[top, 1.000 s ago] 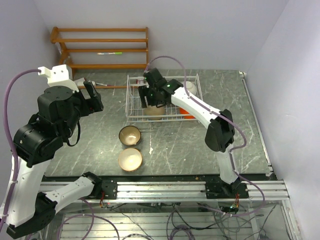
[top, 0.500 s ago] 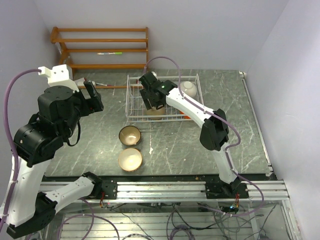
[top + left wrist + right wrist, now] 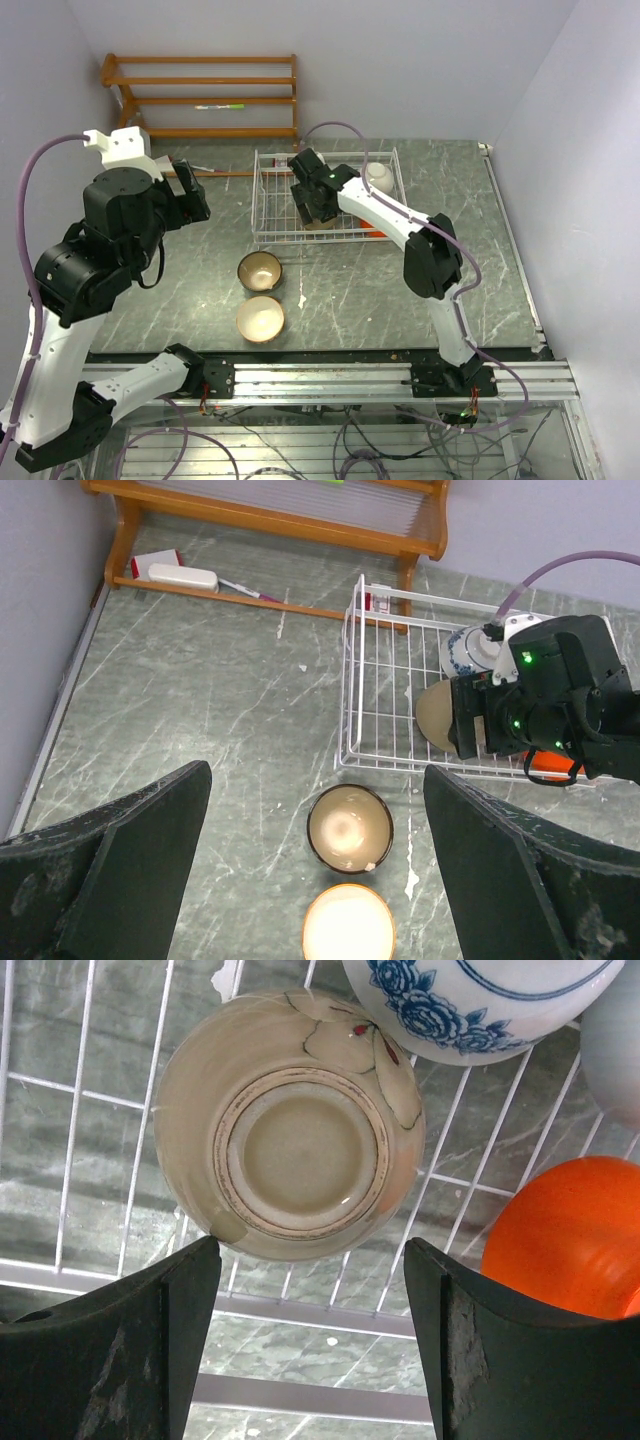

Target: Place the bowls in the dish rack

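The right gripper (image 3: 312, 1250) hangs low over the rectangular white wire-grid dish rack (image 3: 300, 1305) with its two dark fingers (image 3: 110, 1350) spread wide and nothing clamped between them. Directly in front of the open jaws lies a cream-beige round bowl (image 3: 290, 1125), turned upside down on the rack wires so that its ringed foot faces the wrist camera; a small painted flower shows on its side. The fingers do not touch it.

Just past the beige bowl sits a blue-and-white patterned bowl (image 3: 470, 1000), close enough that the two look to be touching. To the right a bright orange-red bowl (image 3: 565, 1235) rests in the rack, and a white bowl (image 3: 615, 1050) shows at the frame's edge. From above, the right gripper (image 3: 315, 205) covers the middle of the rack (image 3: 262, 200), with the white bowl (image 3: 379, 178) in its far right corner.

The left gripper (image 3: 315, 775) is raised high over the left part of the dark green marbled table (image 3: 400, 290), its fingers also well apart and empty. Below it, near the rack's front edge, stands a brown bowl with a tan inside (image 3: 349, 828), upright. Just nearer the arms is another upright bowl with a pale, brightly lit inside (image 3: 348, 920).

An orange-brown wooden slatted shelf (image 3: 200, 80) stands against the far wall.
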Controlling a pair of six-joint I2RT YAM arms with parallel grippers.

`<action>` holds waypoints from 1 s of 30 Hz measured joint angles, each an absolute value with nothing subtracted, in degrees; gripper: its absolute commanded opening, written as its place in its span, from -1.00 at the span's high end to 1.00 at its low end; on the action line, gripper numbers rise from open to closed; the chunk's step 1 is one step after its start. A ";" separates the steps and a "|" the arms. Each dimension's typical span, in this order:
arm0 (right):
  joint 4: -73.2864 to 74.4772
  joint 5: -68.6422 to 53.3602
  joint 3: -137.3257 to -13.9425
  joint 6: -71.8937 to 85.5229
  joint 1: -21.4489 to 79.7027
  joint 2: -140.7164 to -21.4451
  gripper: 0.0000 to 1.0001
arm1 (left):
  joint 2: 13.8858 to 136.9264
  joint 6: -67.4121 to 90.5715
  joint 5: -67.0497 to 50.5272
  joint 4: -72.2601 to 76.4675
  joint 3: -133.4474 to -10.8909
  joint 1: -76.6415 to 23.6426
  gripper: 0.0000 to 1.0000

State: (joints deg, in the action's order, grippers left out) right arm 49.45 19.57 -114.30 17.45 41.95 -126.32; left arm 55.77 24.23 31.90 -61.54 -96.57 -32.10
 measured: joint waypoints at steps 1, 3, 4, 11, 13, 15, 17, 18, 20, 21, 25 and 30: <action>49.39 19.22 -113.97 17.54 41.78 -126.10 -0.46 | 55.86 24.23 31.90 -61.54 -96.57 -32.10 -0.97; 49.12 18.39 -113.01 17.76 41.32 -125.47 -0.46 | 55.90 24.23 31.90 -61.54 -96.57 -32.10 -0.97; 48.82 18.04 -112.27 17.67 41.15 -124.95 -0.46 | 55.90 24.23 31.90 -61.52 -96.57 -32.10 -0.97; 45.67 16.29 -111.66 15.66 39.64 -121.54 -0.48 | 56.23 24.21 31.90 -61.49 -96.57 -32.10 -0.97; 44.86 15.46 -114.19 14.96 39.27 -121.40 -0.48 | 56.38 24.21 31.90 -61.43 -96.57 -32.10 -0.97; 44.01 14.06 -116.66 14.33 39.07 -121.60 -0.48 | 56.51 24.21 31.90 -61.17 -96.57 -32.10 -0.97; 42.98 12.60 -118.54 14.06 38.92 -121.95 -0.48 | 56.64 24.21 31.90 -61.08 -96.57 -32.10 -0.97; 42.09 11.84 -118.93 14.02 38.81 -122.08 -0.48 | 56.71 24.23 31.90 -61.08 -96.57 -32.10 -0.97; 40.12 10.41 -118.63 14.02 38.79 -122.32 -0.48 | 56.86 24.21 31.92 -61.08 -96.60 -32.10 -0.97; 39.11 9.89 -118.19 14.02 38.79 -122.41 -0.48 | 56.86 24.21 31.92 -61.10 -96.60 -32.10 -0.97; 34.22 7.84 -113.60 14.00 38.57 -122.52 -0.48 | 57.21 24.18 31.92 -61.10 -96.60 -32.10 -0.97; 29.34 5.80 -109.56 12.86 38.37 -122.78 -0.48 | 57.39 24.01 31.92 -61.08 -96.60 -32.10 -0.97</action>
